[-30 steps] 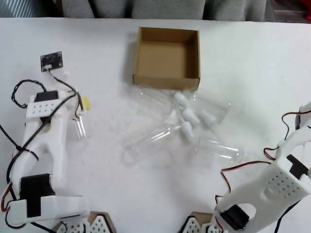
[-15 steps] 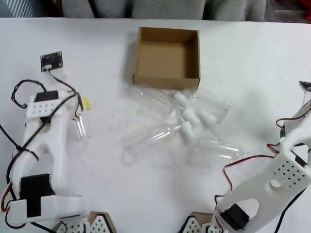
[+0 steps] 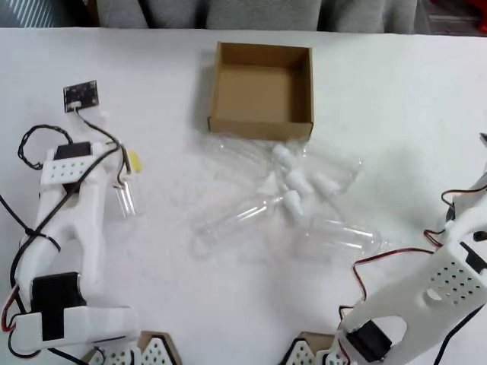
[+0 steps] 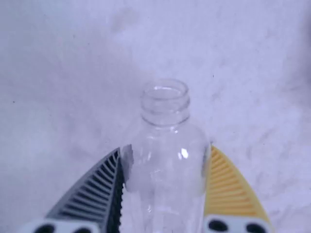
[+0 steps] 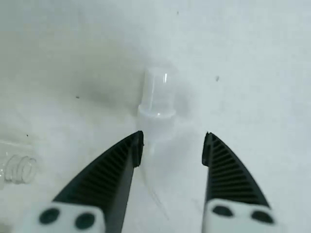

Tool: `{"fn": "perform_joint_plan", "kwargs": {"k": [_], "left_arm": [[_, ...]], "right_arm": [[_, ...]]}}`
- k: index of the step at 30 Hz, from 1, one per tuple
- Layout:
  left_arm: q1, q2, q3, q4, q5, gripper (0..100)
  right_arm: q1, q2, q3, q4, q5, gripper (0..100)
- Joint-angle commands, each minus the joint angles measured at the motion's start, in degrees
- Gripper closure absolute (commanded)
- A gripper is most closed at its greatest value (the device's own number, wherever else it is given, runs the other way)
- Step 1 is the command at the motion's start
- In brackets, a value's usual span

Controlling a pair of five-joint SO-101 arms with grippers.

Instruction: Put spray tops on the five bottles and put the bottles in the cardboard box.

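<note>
My left gripper (image 4: 165,153) is shut on a small clear bottle (image 4: 167,145) with an open neck, gripped between one grey and one yellow finger. From above, that bottle (image 3: 124,200) lies at the left of the table beside the left arm (image 3: 65,220). My right gripper (image 5: 173,141) is open just above the table. A white spray top (image 5: 157,104) with a clear cap lies just beyond its fingertips, and the top's thin tube runs back between the fingers. The cardboard box (image 3: 262,122) stands at the back centre with nothing in it.
In front of the box lies a loose pile of clear bottles (image 3: 236,217) and white spray tops (image 3: 298,182). One more bottle (image 3: 342,236) lies toward the right arm (image 3: 449,281). A bottle neck (image 5: 17,170) shows beside the right gripper. Cables trail by both arms.
The right arm has swung out toward the table's right edge. The left arm and its bottle have not moved.
</note>
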Motion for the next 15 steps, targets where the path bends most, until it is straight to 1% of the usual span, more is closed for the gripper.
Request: {"fn": "perform_joint_plan", "kwargs": {"k": [1,6,11,15], "left_arm": [[1.8,-0.3,-0.2,-1.7,-0.7,98],[1.9,-0.3,-0.2,-1.7,-0.7,98],[1.9,-0.3,-0.2,-1.7,-0.7,98],[1.9,-0.3,-0.2,-1.7,-0.7,98]], "right_arm": [[0.6,-5.8,3.1,-0.7,0.6,83.7],[0.1,-9.7,10.5,-3.3,0.2,83.7],[0.3,-16.8,17.4,-5.1,-0.1,83.7],[0.1,-20.7,22.2,-11.6,-4.7,83.7]]}}
